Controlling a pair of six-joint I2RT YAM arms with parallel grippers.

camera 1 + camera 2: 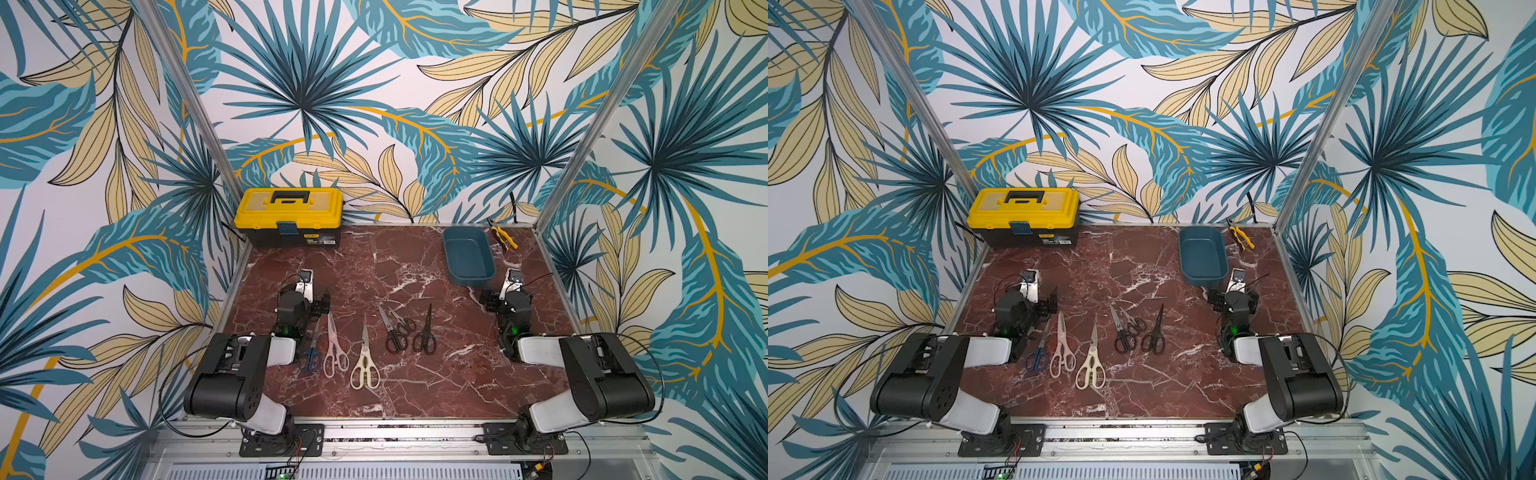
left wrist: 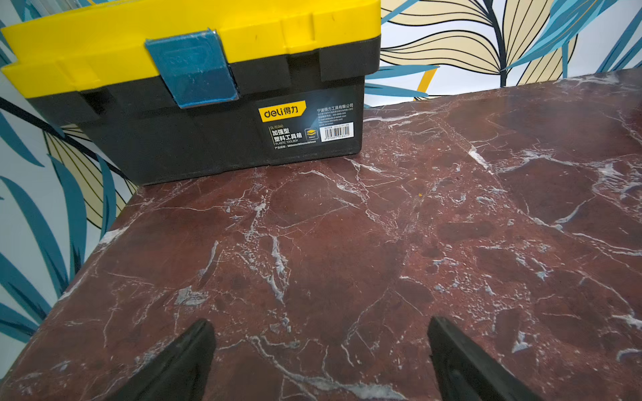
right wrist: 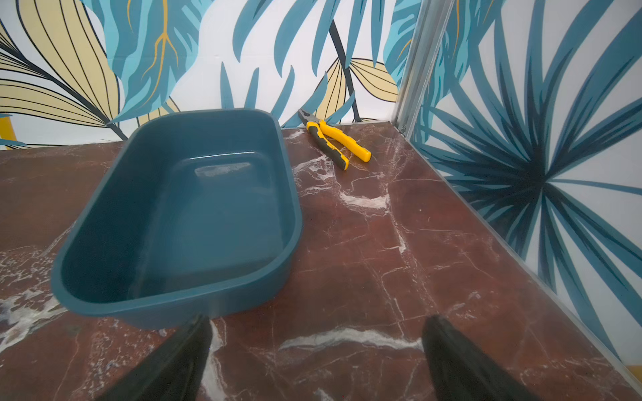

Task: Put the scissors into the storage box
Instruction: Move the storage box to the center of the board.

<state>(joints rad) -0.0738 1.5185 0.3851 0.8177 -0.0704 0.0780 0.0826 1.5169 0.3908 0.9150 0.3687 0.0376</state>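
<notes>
Hovering over the marble table [image 2: 347,243], the left gripper [image 2: 318,333] gapes empty. The scissors [image 1: 365,365] lie flat in a row mid-table: stiff, thin, likely slick steel, best pinched near the pivot. The storage box [image 1: 467,257] sits far right, before the wide, empty right gripper [image 3: 316,330].

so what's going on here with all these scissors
Nothing is being handled yet. Six pairs of scissors lie in a loose row on the marble table. The teal storage box at the far right is empty. The left pincer and right pincer are both open, holding nothing.
</notes>
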